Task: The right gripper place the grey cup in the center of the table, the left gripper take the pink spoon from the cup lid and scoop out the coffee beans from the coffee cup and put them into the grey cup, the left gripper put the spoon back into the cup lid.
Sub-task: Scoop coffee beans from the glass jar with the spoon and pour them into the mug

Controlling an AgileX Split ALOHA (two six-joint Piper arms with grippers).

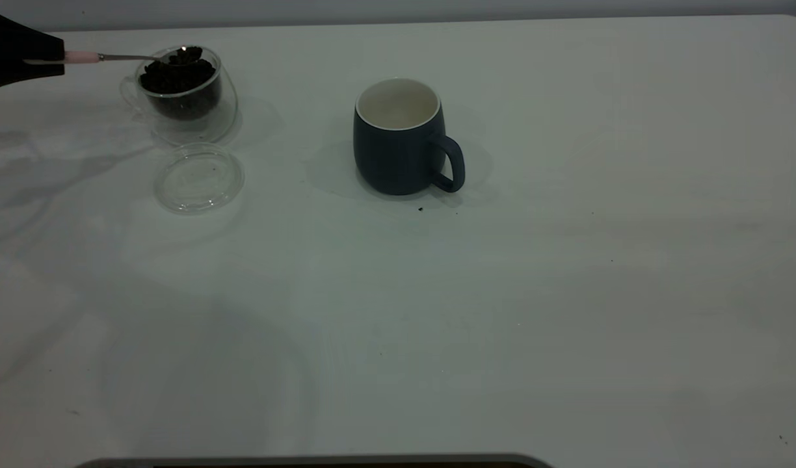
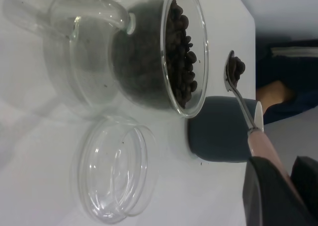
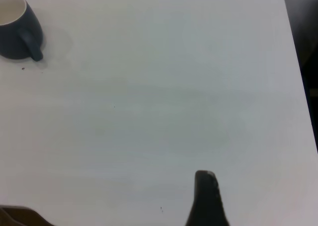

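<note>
White and plain, the surface (image 1: 567, 292) carries three things, with a few dark specks near the grey cup (image 1: 400, 138). That cup stands upright around the middle, its white inside bare, its handle toward the near right. At the far left sits the coffee cup (image 1: 180, 94), heaped with coffee beans (image 1: 177, 77). Just on its near side lies the cup lid (image 1: 198, 178), flat and apart from the glass.

From the far left edge the left gripper (image 1: 43, 58) has its jaws closed on the pink spoon (image 1: 121, 58) by its handle. The spoon is held level, its bowl over the coffee cup's rim with a few beans in it.

Only one dark fingertip of the right gripper (image 3: 207, 198) shows, over bare surface well to the right of the grey cup; its jaws are wide open.
</note>
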